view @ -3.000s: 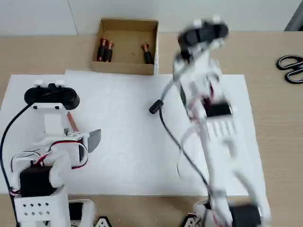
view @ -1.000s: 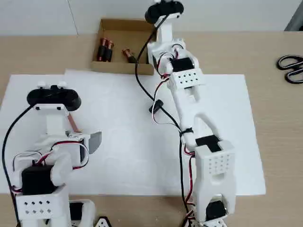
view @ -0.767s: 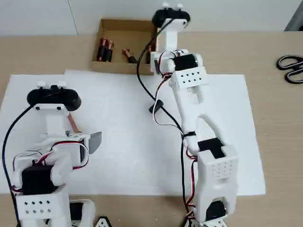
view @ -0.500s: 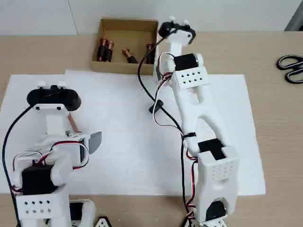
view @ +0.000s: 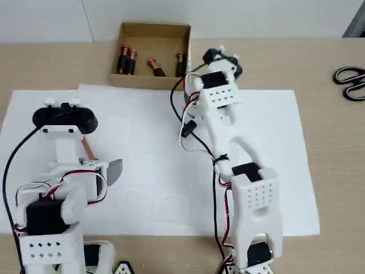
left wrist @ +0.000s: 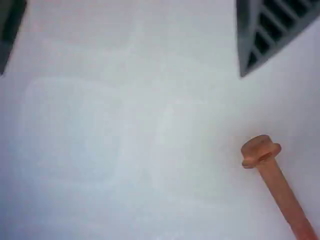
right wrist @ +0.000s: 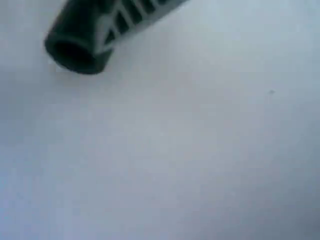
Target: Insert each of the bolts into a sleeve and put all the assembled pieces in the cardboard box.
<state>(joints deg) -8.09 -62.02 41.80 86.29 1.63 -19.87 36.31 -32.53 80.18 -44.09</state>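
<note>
**Tabletop tally: four pieces boxed, one bolt to go**

White sheet [view: 148, 171] on a wooden table [view: 331, 142]: a copper bolt [left wrist: 269, 172] with a flanged hex head appears to lie loose by the left gripper [left wrist: 130, 35], whose jaws stand wide apart, holding nothing. Four assembled pieces [view: 126, 60], copper heads in black sleeves, lie in the cardboard box [view: 151, 83] at the far edge. The job looks nearly finished: one bolt wants sleeving and boxing. Whether the right gripper [right wrist: 95, 35], over the sheet, is open cannot be told.
</note>
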